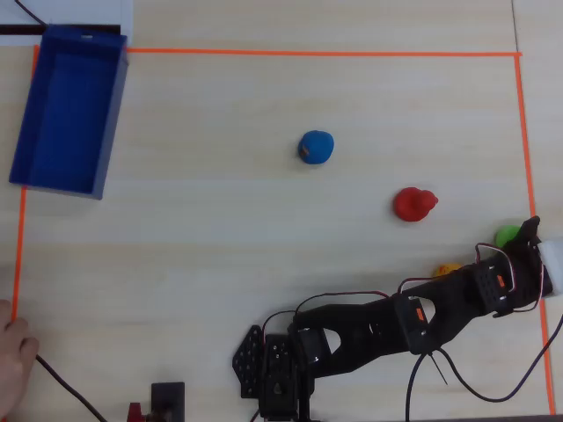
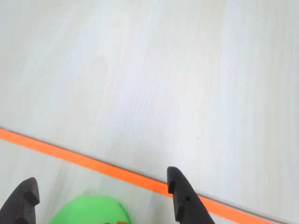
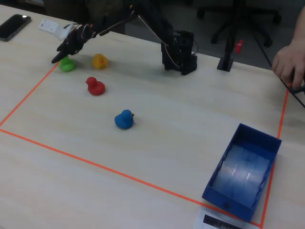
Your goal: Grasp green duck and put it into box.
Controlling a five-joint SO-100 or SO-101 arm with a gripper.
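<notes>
The green duck (image 1: 508, 236) sits just inside the orange tape at the right edge of the overhead view. My gripper (image 1: 528, 230) hangs right over it, open. In the wrist view the green duck (image 2: 91, 210) shows at the bottom edge between the two black fingers (image 2: 183, 198), which stand wide apart and do not touch it. The fixed view has the green duck (image 3: 66, 64) under my gripper (image 3: 61, 56) at the far left. The box (image 1: 66, 110), a dark-blue open tray, lies empty in the top left corner of the overhead view and at the box (image 3: 228, 191) position in the near right of the fixed view.
A yellow duck (image 3: 99, 61) stands close beside the green one, half under my arm. A red duck (image 1: 413, 204) and a blue duck (image 1: 315, 147) sit toward the middle. Orange tape (image 2: 117, 169) borders the work area. A person's hand (image 3: 290, 62) rests at the table edge.
</notes>
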